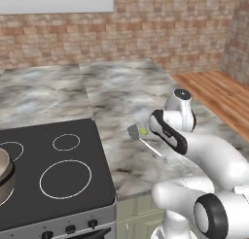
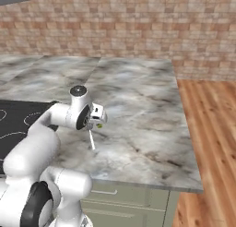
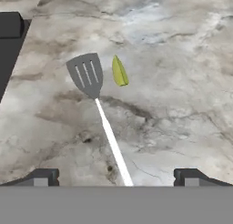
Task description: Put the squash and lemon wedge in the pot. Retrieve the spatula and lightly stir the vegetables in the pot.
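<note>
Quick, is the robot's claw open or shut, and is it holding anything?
Gripper: open, holding nothing, above the spatula on the counter.

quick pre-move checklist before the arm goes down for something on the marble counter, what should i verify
1. Gripper open: ok, fingertips stand wide apart, nothing between them.
2. Yellow-green lemon wedge reachable: ok, it lies free on the grey marble counter.
3. Wedge clear of the grey slotted spatula with thin pale handle: ok, beside its head, a small gap shows.
4. Gripper centred over wedge: not ok, the spatula handle runs up between the fingertips instead.
5. Tan-brown metal pot ready on the black stovetop: ok, at the left edge.
6. Squash already in pot: cannot tell, its inside is out of sight.
</note>
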Motion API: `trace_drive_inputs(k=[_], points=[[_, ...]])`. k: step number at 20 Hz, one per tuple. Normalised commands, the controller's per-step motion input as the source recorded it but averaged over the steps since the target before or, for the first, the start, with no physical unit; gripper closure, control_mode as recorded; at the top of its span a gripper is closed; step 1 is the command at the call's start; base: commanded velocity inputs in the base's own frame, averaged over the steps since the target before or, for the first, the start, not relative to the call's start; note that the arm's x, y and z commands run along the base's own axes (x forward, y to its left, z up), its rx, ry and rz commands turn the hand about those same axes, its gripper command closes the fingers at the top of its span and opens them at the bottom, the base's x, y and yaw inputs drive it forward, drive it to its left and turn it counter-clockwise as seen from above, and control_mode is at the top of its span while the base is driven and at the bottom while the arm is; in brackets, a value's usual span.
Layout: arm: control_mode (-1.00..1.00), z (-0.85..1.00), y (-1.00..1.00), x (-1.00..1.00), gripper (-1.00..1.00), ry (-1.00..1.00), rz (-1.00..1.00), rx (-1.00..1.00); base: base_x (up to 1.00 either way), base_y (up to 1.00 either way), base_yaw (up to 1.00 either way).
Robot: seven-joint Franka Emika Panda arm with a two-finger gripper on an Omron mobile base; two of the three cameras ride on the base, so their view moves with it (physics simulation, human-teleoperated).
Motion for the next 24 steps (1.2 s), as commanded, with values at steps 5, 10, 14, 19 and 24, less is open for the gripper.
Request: trace_drive_inputs(k=[5, 10, 14, 19, 24], points=[[-1.00, -0.12, -0.08, 0.96, -1.00, 0.16, 0.02, 0.04, 0.00, 0.00, 0.00], [-1.00, 0.07, -0.01, 0.78, -1.00, 0.20, 0.04, 0.02, 0.00, 0.00, 0.00], [-1.00, 0.04, 0.00, 0.44, -1.00, 0.31, 0.03, 0.00, 0.00, 0.00, 0.00], [-1.00, -0.37, 0.00, 0.03, -1.00, 0.13, 0.00, 0.00, 0.00, 0.00, 0.00], [-1.00, -0.70, 0.00, 0.00, -1.00, 0.06, 0.00, 0.00, 0.00, 0.00, 0.00]])
